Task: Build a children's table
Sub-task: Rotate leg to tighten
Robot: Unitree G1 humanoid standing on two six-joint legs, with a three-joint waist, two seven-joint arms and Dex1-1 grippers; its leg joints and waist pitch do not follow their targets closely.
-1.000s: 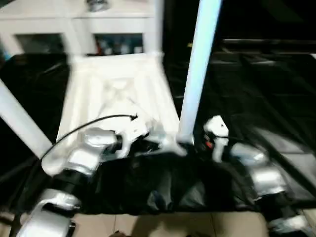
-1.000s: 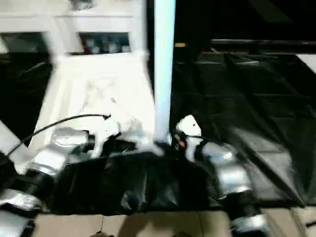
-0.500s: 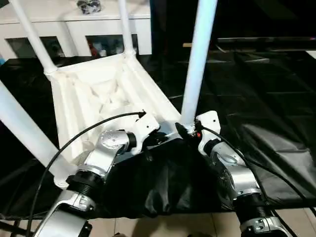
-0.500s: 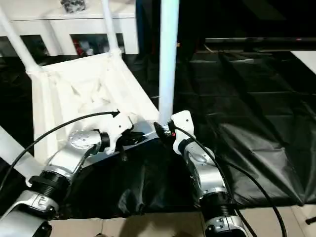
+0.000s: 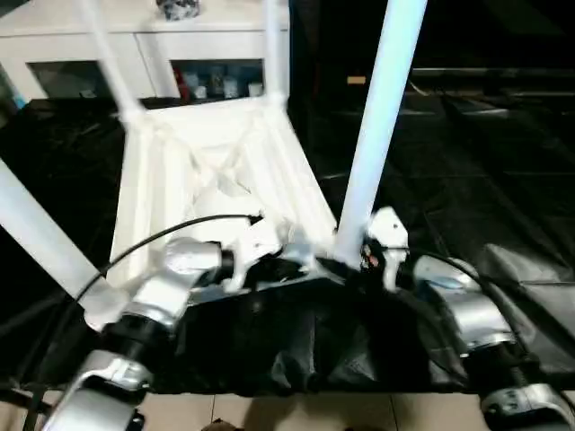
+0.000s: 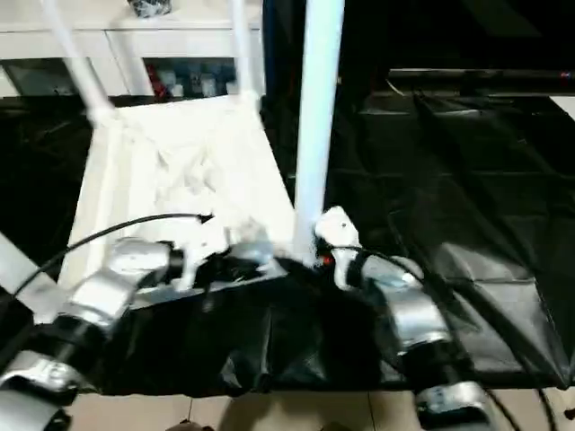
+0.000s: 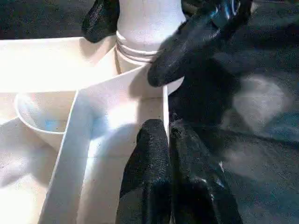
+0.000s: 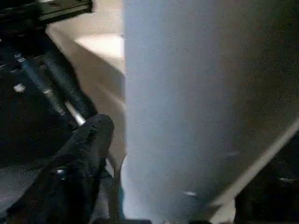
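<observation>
Fingers of the right gripper (image 5: 352, 254) are wrapped around the base of the near right leg (image 5: 377, 126), held upright in its corner socket. The left gripper (image 7: 169, 154) is pinched narrow on the near rim of the tabletop (image 5: 216, 171), which lies ribbed side up on the black sheet (image 5: 485, 180) by that sheet's near edge. Three other legs are seen standing. Seating of this last leg is judged the step in hand; firm downward pressure is called for next.

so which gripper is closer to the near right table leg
Right. The right gripper wraps the base of the near right leg; the left gripper pinches the tabletop edge just beside that corner.
</observation>
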